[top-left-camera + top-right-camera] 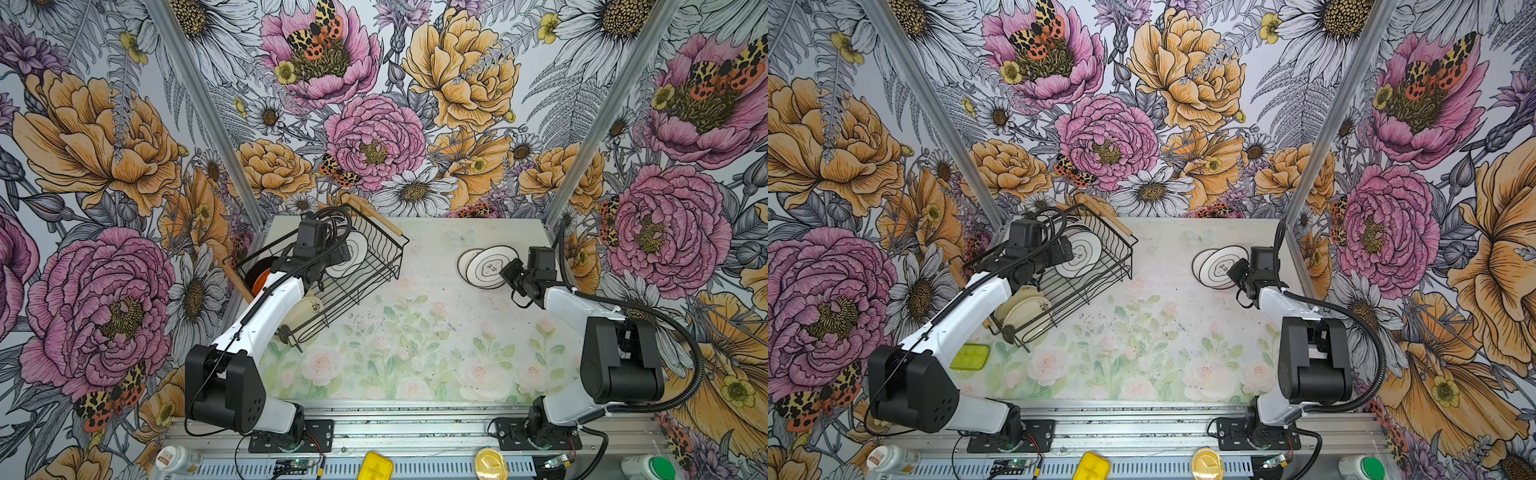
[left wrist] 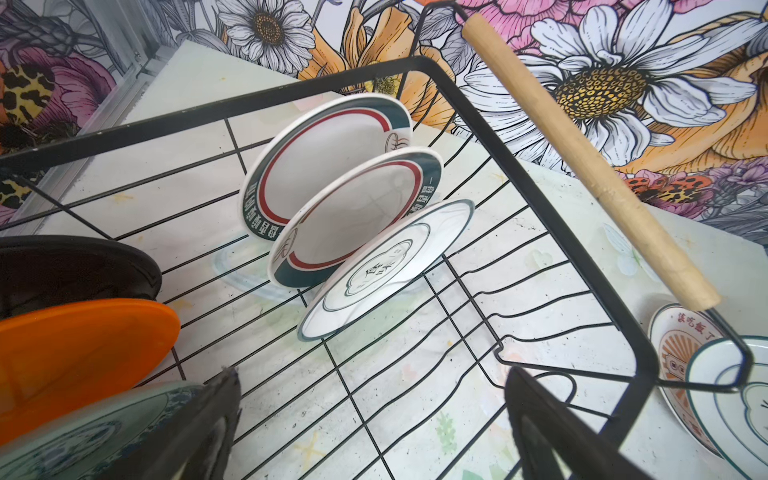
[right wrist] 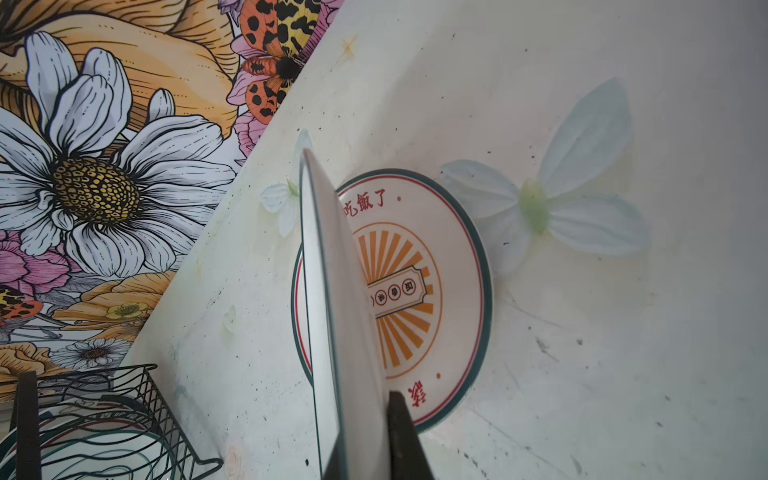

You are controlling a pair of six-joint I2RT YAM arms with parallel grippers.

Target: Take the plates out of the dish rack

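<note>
plates [image 2: 345,216] are leaning on edge in the rack [image 2: 590,166]; left gripper [image 2: 374,415] is gaping above it, right gripper [image 1: 507,270] is clamping a tilted plate [image 3: 328,291].

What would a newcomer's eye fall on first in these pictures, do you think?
The loud floral walls around the table come first. Next, at far right, the right gripper is shut on a plate, tilted over a second plate lying flat. At far left, the left gripper hangs open over the rack.
</note>
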